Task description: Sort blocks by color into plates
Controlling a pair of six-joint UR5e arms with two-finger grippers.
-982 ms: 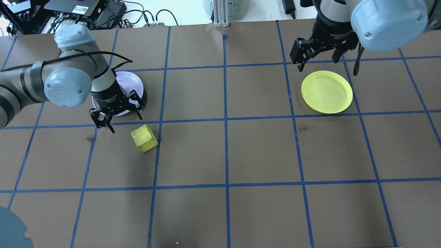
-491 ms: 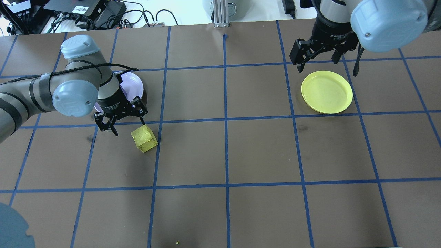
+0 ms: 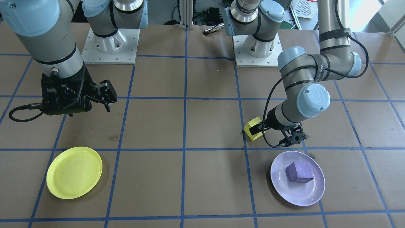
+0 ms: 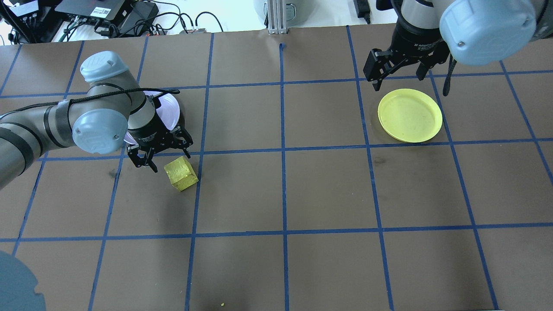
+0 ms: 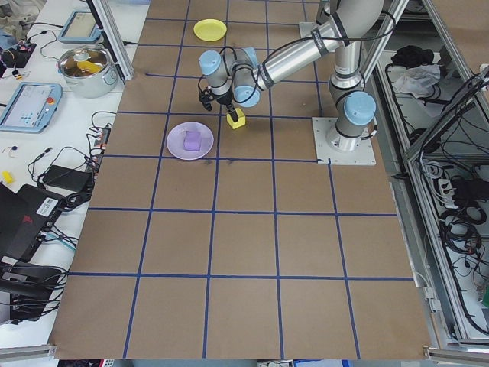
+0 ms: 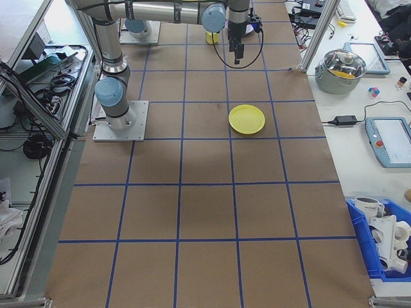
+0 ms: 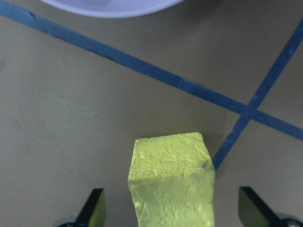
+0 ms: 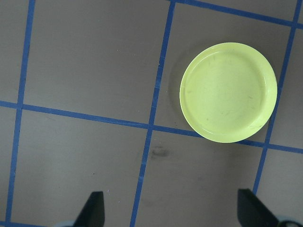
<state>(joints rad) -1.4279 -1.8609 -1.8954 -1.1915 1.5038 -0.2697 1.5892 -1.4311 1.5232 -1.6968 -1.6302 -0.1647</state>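
Purple block point(image 3: 300, 172) already sits in the lavender plate point(image 3: 281, 186), so that colour is done; I judge only the yellow one is left. Yellow block point(image 4: 181, 173) lies on the brown paper table point(image 4: 328, 190), toward the table's left edge and just on my side of the lavender plate point(image 4: 171, 108), apart from its rim. The yellow plate point(image 4: 410, 115) is well apart, toward the right edge and the far side.

Left gripper point(image 4: 163, 158) hangs low over the table with its jaws spread, just beside the block. In the left wrist view the block point(image 7: 170, 182) sits between the two fingertips point(image 7: 93, 208), neither pad touching it, roughly centred though a bit skewed to the jaw line. I read that as lining up for a pinch: jaws wide so they clear both faces on the way down.

Right gripper point(image 4: 396, 69) hovers high by the far edge of the yellow plate, jaws parted and holding nothing. Its wrist camera looks straight down at the plate point(image 8: 228, 92). My guess is it is parked there out of the way, or waiting for a handover, since the block is far from its side.

Next I would want the left claw to drop, square to the block and close. Risk: the foam cube is turned relative to the fingers, so it could twist or squirt out on closing.
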